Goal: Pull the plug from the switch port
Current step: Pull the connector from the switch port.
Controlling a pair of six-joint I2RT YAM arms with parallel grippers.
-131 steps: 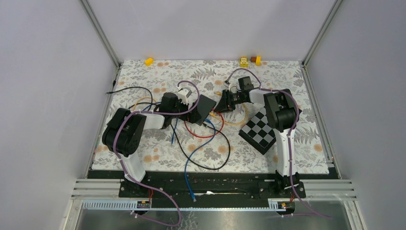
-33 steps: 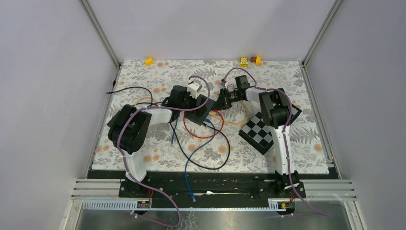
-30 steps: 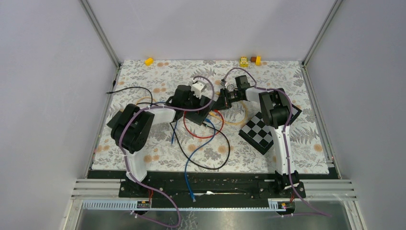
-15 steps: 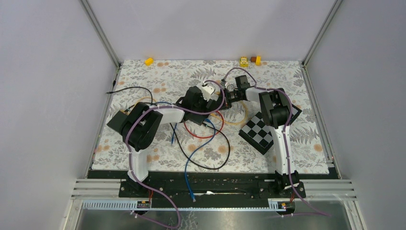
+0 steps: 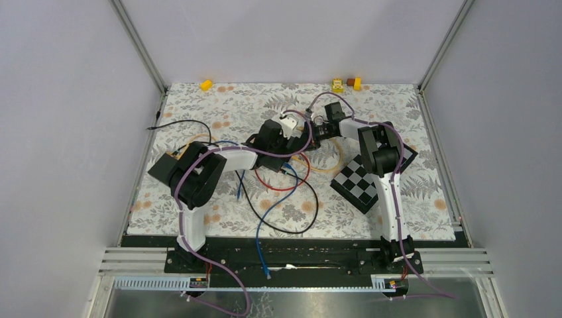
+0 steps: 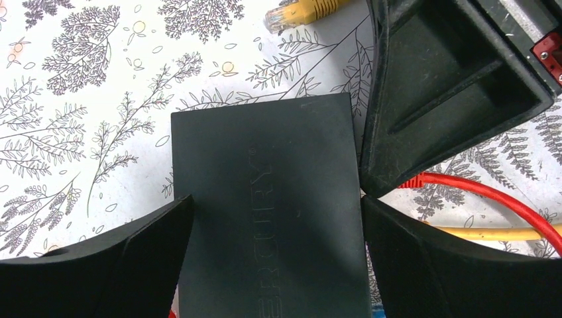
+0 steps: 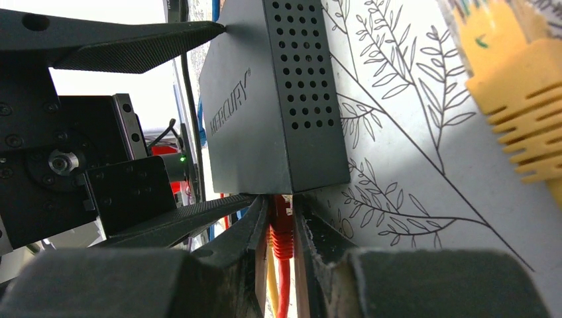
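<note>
A: Where is the plug?

B: Look at your right wrist view. The red plug (image 7: 282,232) sits right between the fingers of your right claw (image 7: 281,204). That claw is clamped on it.

A: And the switch?

B: The switch (image 7: 265,99) is the black box just past the tips of that claw. The front end of the red plug meets the side of the switch. You cannot tell how deep it goes in.

A: What about my left claw?

B: Your left claw (image 6: 276,202) is wide apart. One finger is at the left side of the switch and the other is at the right side. So the switch lies between them. You cannot tell if they press on it.

A: How close are the two claws?

B: Very close. In your left wrist view, your right claw is the big black shape at the top right. Its tip is at the right edge of the switch, just beside your left claw's right finger. The red cable (image 6: 504,199) runs out from there.

A: Is anything else near?

B: A yellow plug (image 6: 305,12) lies on the counter (image 6: 79,99) past the far end of the switch, not touching it. A yellow cable (image 6: 477,233) lies just beside the red cable.
</note>
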